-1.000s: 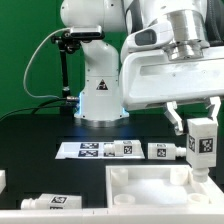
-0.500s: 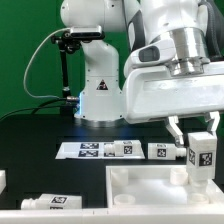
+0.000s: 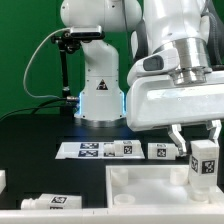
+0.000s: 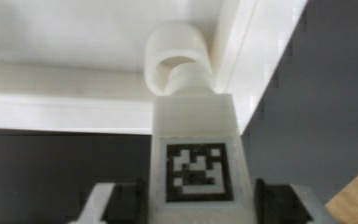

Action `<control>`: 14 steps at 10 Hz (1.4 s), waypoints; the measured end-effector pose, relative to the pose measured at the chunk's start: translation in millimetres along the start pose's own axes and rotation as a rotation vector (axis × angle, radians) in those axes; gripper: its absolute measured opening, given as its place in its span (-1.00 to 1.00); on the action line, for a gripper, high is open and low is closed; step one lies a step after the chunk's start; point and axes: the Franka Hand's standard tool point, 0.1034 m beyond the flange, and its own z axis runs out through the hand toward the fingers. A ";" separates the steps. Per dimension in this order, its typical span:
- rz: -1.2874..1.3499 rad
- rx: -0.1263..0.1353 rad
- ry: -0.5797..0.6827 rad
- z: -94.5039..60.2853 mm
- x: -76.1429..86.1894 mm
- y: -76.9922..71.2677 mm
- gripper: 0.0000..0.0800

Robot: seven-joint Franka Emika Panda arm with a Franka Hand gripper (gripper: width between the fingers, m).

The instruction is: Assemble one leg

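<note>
The large white panel (image 3: 140, 180) with raised edges lies low in the exterior view. Above its part at the exterior view's right, the gripper (image 3: 200, 142) clamps the leg (image 3: 203, 168), a chunky white post held upright. A black-and-white square tag (image 4: 195, 170) marks its face.

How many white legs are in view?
4 legs: one in the gripper over the panel, two lying behind the panel, one at the exterior view's lower left. Others may be hidden.
</note>
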 end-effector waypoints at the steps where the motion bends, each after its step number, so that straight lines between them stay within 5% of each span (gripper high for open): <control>1: 0.001 -0.001 -0.004 1.5 -1.8 1.2 -0.29; 9: 0.002 -0.006 0.025 15.0 -11.0 0.5 -0.29; 11: 0.002 -0.005 0.024 15.2 -11.1 0.5 0.31; 14: 0.007 -0.001 -0.045 11.1 -1.5 4.8 0.60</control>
